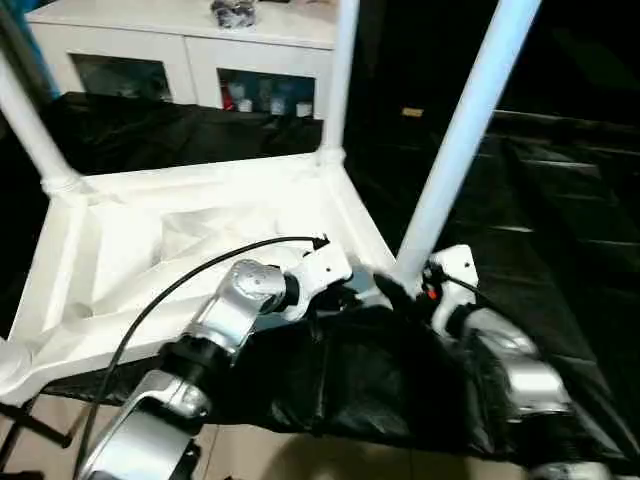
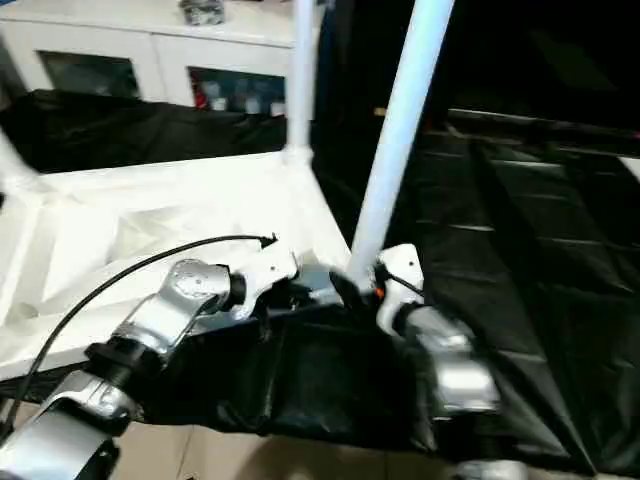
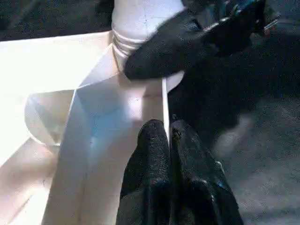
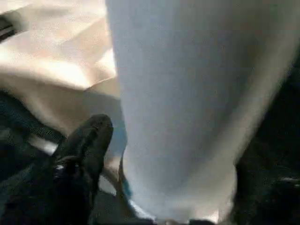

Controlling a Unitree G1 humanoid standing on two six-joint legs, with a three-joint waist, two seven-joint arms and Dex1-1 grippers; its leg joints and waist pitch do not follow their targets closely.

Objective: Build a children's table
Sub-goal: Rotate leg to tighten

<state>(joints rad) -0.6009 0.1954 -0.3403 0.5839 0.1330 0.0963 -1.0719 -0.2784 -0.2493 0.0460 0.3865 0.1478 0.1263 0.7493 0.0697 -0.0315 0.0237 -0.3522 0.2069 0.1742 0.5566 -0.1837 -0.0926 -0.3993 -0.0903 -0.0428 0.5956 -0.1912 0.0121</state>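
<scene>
Children's table: white top (image 1: 200,250) lies underside up on the black-draped bench (image 1: 560,260), with legs standing in its corner sockets. Right hand (image 4: 159,197) is closed round the near-right leg (image 1: 460,140) at its collar, apparently seating it; left hand (image 3: 169,140), fingers pressed together, pinches the top's rim just beside. Next, likely: press and twist the leg home.

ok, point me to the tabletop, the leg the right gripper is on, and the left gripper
tabletop (image 1: 130,250): left eye view, ribbed underside.
leg (image 1: 455,140): left eye view, mid-shaft.
left gripper (image 3: 169,136): left wrist view, between fingertips pinching the tabletop's rim.
</scene>
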